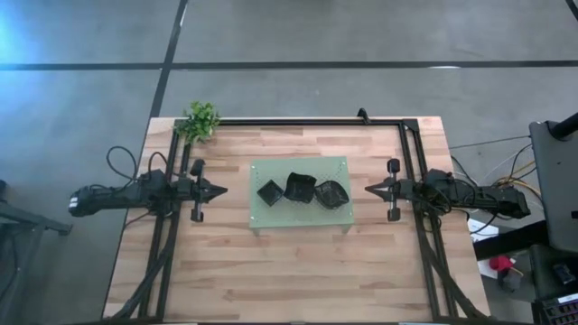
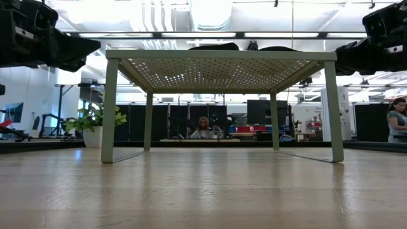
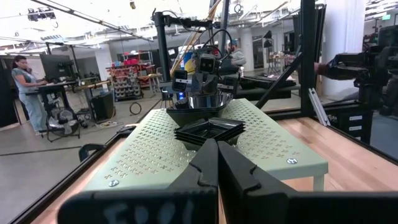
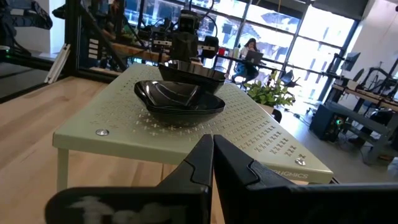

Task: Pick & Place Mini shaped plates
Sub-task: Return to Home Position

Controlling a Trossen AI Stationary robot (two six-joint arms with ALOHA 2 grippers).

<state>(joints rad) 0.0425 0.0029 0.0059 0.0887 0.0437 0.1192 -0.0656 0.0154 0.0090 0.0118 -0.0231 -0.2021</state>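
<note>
**Two arms wait either side of a green shelf holding black plates**

A wooden table (image 1: 289,271) carries a light green perforated shelf (image 1: 271,217) on four legs, near its middle. The left gripper (image 1: 221,190) hovers above the table just off the shelf's left short edge, pointing at the shelf. Its fingers (image 3: 205,168) are pressed together with nothing between them. The right gripper (image 1: 368,189) mirrors it off the shelf's right short edge, with its fingers (image 4: 200,163) likewise closed and empty. On the shelf's top, the mini shaped plates (image 1: 300,188) sit as three glossy black stacks in a row across its middle. A small leafy plant (image 1: 200,120) stands beyond the shelf's far left corner.
</note>
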